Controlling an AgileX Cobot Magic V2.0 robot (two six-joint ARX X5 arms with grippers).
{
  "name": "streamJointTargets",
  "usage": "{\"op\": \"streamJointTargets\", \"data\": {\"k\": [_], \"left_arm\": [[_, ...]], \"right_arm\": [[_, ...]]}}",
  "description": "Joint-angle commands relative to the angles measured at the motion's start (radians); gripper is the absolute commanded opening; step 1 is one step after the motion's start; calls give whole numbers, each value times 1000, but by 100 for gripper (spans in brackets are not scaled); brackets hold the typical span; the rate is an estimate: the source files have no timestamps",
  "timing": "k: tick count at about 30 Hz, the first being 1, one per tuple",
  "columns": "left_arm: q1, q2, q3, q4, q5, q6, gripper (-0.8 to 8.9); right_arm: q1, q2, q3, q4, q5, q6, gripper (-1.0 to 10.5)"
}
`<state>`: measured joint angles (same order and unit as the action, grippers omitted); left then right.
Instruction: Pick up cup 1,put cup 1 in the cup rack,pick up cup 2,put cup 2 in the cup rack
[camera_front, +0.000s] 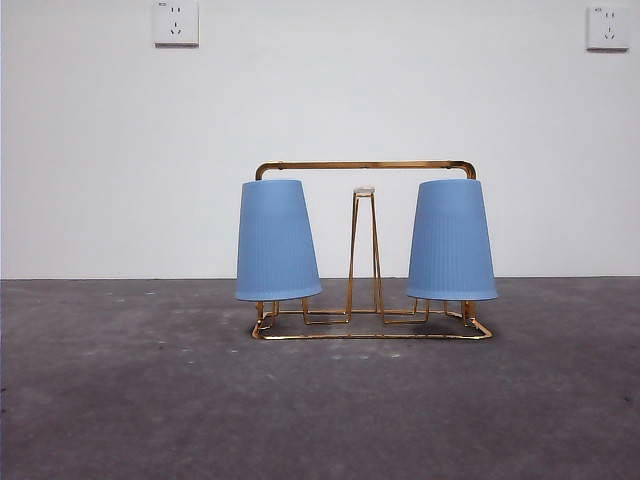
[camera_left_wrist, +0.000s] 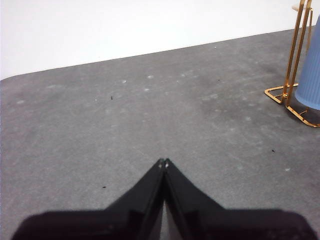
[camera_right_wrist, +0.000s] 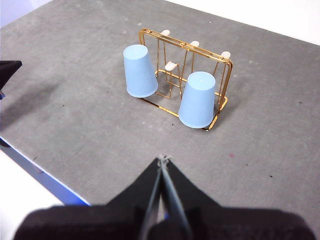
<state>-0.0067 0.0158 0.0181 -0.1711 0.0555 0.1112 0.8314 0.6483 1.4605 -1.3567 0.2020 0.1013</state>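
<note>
The gold wire cup rack (camera_front: 365, 167) stands mid-table, also seen in the right wrist view (camera_right_wrist: 180, 47). Two light blue cups sit upside down on its pegs: one on the left (camera_front: 276, 241) (camera_right_wrist: 139, 70) and one on the right (camera_front: 451, 240) (camera_right_wrist: 198, 99). A bare peg with a pale tip (camera_front: 364, 191) stands between them. My left gripper (camera_left_wrist: 163, 163) is shut and empty over bare table, away from the rack, whose corner (camera_left_wrist: 292, 65) shows with part of a cup (camera_left_wrist: 311, 80). My right gripper (camera_right_wrist: 163, 160) is shut and empty, high above the table, short of the rack.
The grey table (camera_front: 150, 400) runs to a white wall with two sockets (camera_front: 176, 22) (camera_front: 608, 27). The table's near edge (camera_right_wrist: 45, 177) shows in the right wrist view, with a black tip of the other arm (camera_right_wrist: 7, 70) at the side.
</note>
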Motion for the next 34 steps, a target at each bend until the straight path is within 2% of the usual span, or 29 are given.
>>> {"op": "streamJointTargets", "data": {"k": [1, 6, 7, 10, 12, 16, 21, 24, 26, 30, 34], "left_arm": [[4, 0, -11, 7, 3, -6, -1], [4, 0, -11, 7, 3, -6, -1], [4, 0, -11, 7, 3, -6, -1], [4, 0, -11, 7, 3, -6, -1], [4, 0, -11, 7, 3, -6, -1], [4, 0, -11, 7, 3, -6, -1], [4, 0, -11, 7, 3, -6, -1], [4, 0, -11, 7, 3, -6, -1], [4, 0, -11, 7, 3, -6, -1], [4, 0, -11, 7, 3, -6, -1], [4, 0, -11, 7, 3, -6, -1]], "right_arm": [[0, -3, -1, -22, 0, 3, 3], [0, -3, -1, -22, 0, -2, 3], [-3, -3, -1, -17, 13, -34, 3], [-72, -13, -2, 10, 81, -95, 3], [-162, -16, -10, 66, 61, -132, 3], [-416, -47, -75, 220, -92, -174, 3], [-709, -122, -262, 424, -343, -230, 3], [-815, -193, -430, 595, -504, -231, 3], [-856, -241, -547, 706, -562, -227, 3], [-888, -346, -785, 897, -549, -224, 3], [-890, -450, -1003, 1065, -453, -204, 3]]}}
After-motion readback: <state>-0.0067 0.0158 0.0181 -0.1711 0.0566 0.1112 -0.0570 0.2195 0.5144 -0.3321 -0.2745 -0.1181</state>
